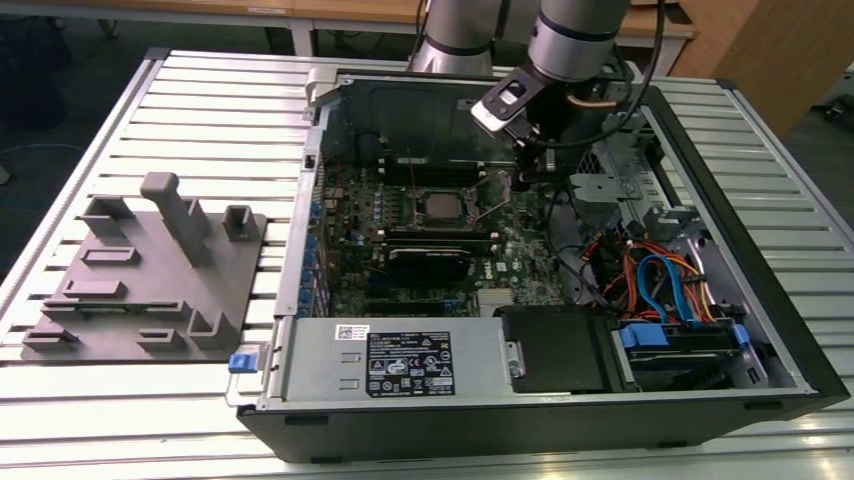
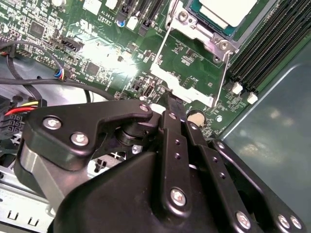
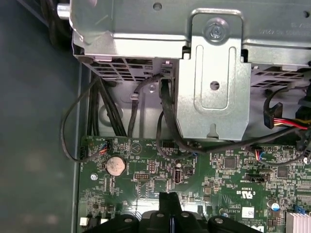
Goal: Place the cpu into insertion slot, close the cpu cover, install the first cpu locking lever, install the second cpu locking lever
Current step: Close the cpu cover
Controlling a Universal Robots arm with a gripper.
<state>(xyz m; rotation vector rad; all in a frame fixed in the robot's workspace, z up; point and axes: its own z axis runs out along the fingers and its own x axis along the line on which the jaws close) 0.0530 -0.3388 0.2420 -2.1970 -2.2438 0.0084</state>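
The arm reaches down into an open computer case (image 1: 534, 425) that lies on the slatted desk (image 1: 200, 100). The tool (image 1: 526, 183) hangs low over the green board, toward the exterior view's right of the socket. In the second wrist view the cpu (image 2: 228, 10) sits in the insertion slot (image 2: 206, 36), silvery top up. The cpu cover (image 2: 189, 86) is swung open away from it, with green board showing through its window. The tool (image 2: 171, 99) has its fingers pressed together, their tips at the cover's free edge; I cannot tell whether they pinch it. In the first wrist view the tool (image 3: 170, 196) points at the board near a coin battery (image 3: 115, 166). A grey fixture block (image 1: 147, 270) rests on the desk close beside the case.
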